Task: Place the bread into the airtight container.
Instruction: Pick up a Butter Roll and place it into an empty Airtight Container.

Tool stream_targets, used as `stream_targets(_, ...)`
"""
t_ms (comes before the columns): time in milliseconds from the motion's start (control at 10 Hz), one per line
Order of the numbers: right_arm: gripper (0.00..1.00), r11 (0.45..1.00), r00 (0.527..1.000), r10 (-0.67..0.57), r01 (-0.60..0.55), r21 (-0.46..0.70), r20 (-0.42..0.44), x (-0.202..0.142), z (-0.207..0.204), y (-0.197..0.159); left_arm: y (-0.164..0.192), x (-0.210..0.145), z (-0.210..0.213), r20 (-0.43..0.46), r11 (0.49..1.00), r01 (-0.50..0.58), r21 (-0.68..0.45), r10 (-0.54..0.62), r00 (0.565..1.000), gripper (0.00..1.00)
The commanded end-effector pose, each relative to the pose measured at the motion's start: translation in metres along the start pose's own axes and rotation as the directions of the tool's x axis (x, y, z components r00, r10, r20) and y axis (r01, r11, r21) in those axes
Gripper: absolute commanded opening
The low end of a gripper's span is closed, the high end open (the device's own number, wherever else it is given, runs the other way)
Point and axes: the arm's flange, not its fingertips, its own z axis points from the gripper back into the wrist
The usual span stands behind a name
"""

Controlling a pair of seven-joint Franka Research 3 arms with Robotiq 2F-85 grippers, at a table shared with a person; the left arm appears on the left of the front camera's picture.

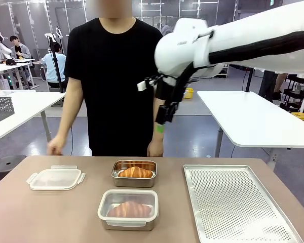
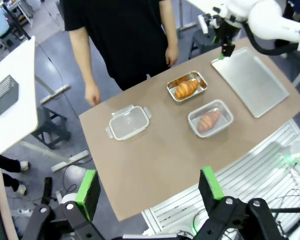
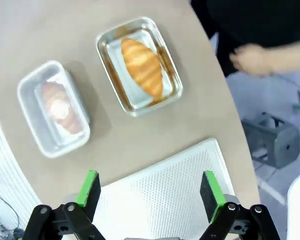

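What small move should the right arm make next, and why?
Probably raise the open right claw away from the golden croissant, already in the open metal container. The claw hangs high above the table, holding nothing, while the lidded clear container already holds a bread.

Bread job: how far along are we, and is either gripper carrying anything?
One croissant already lies in a lidded container near the robot. A second croissant sits in the open steel container, with a loose lid beside it. Nothing is in hand: the left gripper and right gripper are open and empty, high above the table. Probably left: sealing the open container.
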Motion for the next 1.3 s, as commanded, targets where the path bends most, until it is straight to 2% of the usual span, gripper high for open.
stream_targets(0,1.0,0.996,0.996,-0.085,0.086,-0.034,0.025,-0.065,0.03,0.017,-0.005,-0.003,0.01,0.013,1.0,0.005,0.004,-0.005,1.0,1.0)
stream_targets(100,1.0,0.99,0.989,-0.129,0.132,-0.051,0.068,-0.097,0.063,0.025,-0.005,-0.003,0.01,0.013,1.0,0.005,0.004,-0.005,1.0,1.0)
stream_targets(200,1.0,0.97,0.974,-0.197,0.21,-0.122,0.109,-0.13,0.104,0.04,-0.005,-0.003,0.01,0.013,1.0,0.005,0.004,-0.005,1.0,1.0)
stream_targets(400,1.0,0.943,0.942,-0.239,0.283,-0.176,0.236,-0.177,0.174,0.075,-0.005,-0.003,0.01,0.013,1.0,0.005,0.004,-0.005,1.0,1.0)
stream_targets(500,1.0,0.942,0.937,-0.233,0.284,-0.177,0.261,-0.195,0.207,0.095,-0.005,-0.003,0.01,0.013,1.0,0.005,0.004,-0.005,1.0,1.0)
stream_targets(700,1.0,0.905,0.915,-0.291,0.358,-0.23,0.28,-0.212,0.276,0.134,-0.005,-0.003,0.01,0.013,1.0,0.005,0.004,-0.005,1.0,1.0)
stream_targets(900,1.0,0.894,0.904,-0.332,0.393,-0.214,0.27,-0.217,0.337,0.165,-0.005,-0.003,0.01,0.013,1.0,0.005,0.004,-0.005,1.0,1.0)
stream_targets(1000,1.0,0.891,0.899,-0.367,0.414,-0.188,0.241,-0.219,0.36,0.177,-0.005,-0.003,0.01,0.013,1.0,0.005,0.004,-0.005,1.0,1.0)
stream_targets(1200,1.0,0.846,0.86,-0.438,0.493,-0.203,0.263,-0.222,0.393,0.196,-0.005,-0.003,0.01,0.013,1.0,0.005,0.004,-0.005,1.0,1.0)
